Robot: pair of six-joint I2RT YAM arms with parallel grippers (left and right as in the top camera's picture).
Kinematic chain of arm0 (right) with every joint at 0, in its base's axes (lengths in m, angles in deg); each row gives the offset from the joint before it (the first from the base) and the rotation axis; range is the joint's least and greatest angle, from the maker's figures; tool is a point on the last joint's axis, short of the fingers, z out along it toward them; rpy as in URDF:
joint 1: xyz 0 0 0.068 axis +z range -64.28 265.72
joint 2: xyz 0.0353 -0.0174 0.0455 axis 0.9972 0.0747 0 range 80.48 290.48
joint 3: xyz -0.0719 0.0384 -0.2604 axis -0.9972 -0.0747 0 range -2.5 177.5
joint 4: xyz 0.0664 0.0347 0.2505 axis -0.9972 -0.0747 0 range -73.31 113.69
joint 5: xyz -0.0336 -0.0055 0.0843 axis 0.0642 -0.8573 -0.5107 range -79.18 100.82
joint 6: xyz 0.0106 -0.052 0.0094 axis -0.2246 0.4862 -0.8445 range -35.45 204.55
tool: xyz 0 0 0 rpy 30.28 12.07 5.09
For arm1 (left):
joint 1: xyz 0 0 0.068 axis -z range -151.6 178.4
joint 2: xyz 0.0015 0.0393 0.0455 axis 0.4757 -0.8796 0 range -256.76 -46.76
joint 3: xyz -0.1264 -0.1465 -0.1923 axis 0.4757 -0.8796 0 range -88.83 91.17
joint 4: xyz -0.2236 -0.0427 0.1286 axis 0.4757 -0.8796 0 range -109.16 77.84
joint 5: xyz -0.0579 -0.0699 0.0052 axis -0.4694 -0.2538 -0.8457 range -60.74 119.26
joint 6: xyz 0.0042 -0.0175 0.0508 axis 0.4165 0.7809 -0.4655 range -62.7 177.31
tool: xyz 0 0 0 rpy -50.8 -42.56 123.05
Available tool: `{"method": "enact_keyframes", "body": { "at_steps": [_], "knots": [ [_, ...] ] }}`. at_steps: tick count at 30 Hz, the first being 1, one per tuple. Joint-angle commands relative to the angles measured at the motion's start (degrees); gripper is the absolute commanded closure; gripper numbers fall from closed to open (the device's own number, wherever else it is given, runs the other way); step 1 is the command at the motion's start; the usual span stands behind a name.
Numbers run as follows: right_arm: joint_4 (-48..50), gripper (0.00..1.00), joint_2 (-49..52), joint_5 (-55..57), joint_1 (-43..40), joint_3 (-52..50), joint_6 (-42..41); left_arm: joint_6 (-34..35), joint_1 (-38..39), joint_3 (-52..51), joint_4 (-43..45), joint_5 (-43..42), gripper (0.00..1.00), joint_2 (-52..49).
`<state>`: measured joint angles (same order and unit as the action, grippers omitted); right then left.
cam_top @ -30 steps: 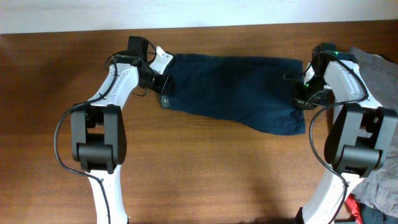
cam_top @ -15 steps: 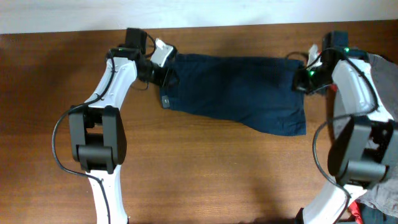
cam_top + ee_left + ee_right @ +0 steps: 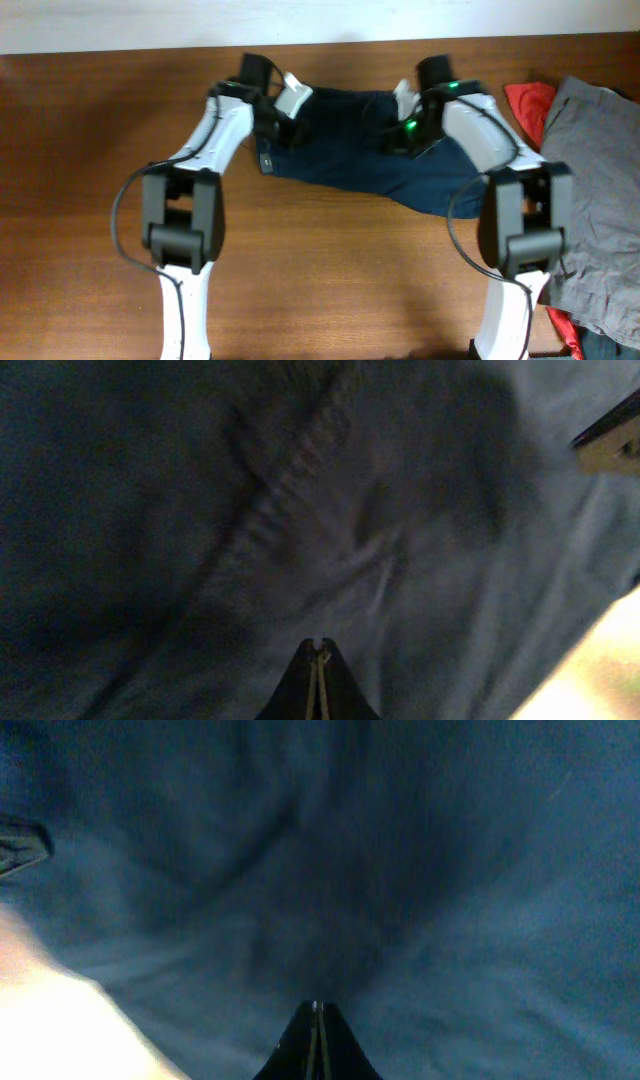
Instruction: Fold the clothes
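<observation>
Shorts (image 3: pixel 345 150) | left gripper (image 3: pixel 318 658) empty above left part | right gripper (image 3: pixel 316 1015) empty above shorts | table (image 3: pixel 330 285) open nearside

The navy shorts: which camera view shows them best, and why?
Overhead: the navy shorts show nearly whole, with their outline, spread on the table. Each wrist view gives only a blurred close-up of blue fabric.

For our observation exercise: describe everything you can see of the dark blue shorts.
The shorts are dark navy, soft-looking fabric with a small tag at the left edge. They lie rumpled on the wooden table, right end spread out to the right. The left gripper and right gripper, both shut, move above them, holding nothing.
</observation>
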<state>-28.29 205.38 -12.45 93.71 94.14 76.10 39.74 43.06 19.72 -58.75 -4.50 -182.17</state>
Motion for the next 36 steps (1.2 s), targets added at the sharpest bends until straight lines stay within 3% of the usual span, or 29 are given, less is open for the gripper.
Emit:
{"method": "enact_keyframes", "body": {
  "at_steps": [1,8,17,20,25,29,32,36],
  "knots": [
    [-2.62,0.96,2.16,13.57,-1.86,0.28,-4.55,-0.07,-0.46,0.24,-0.28,1.49,0.99,-3.43],
    [-10.47,0.96,3.19,23.58,-11.69,0.31,-5.01,-0.09,-1.42,0.24,-2.34,9.68,0.99,-4.57],
    [-17.68,0.96,2.58,21.9,-25.42,0.46,-5.29,-0.07,-2.8,0.33,-3.54,10.27,0.99,-4.46],
    [-17.86,0.96,0.68,15.45,-27.23,0.46,-0.42,-0.02,-4.15,1.09,-7.19,10.71,0.99,-3.89],
    [-16.94,0.95,-3.96,3.63,-26.67,0.46,6.23,1.99,-9.03,1.7,-14.95,11.06,0.99,-3.1],
    [-13.64,0.96,-6.67,-14.19,-23.93,0.46,15.65,3.15,-13.25,1.7,-18.12,6.19,0.99,-3.04],
    [-9.55,0.96,-6.73,-20.06,-20.09,0.44,14.16,3.1,-14.53,1.7,-19.23,4.74,0.99,-2.99],
    [0.39,0.96,-5.62,-18.78,-10.62,0.35,9.01,2.71,-14.45,1.7,-20.5,9.75,0.99,-2.99]
  ]
}}
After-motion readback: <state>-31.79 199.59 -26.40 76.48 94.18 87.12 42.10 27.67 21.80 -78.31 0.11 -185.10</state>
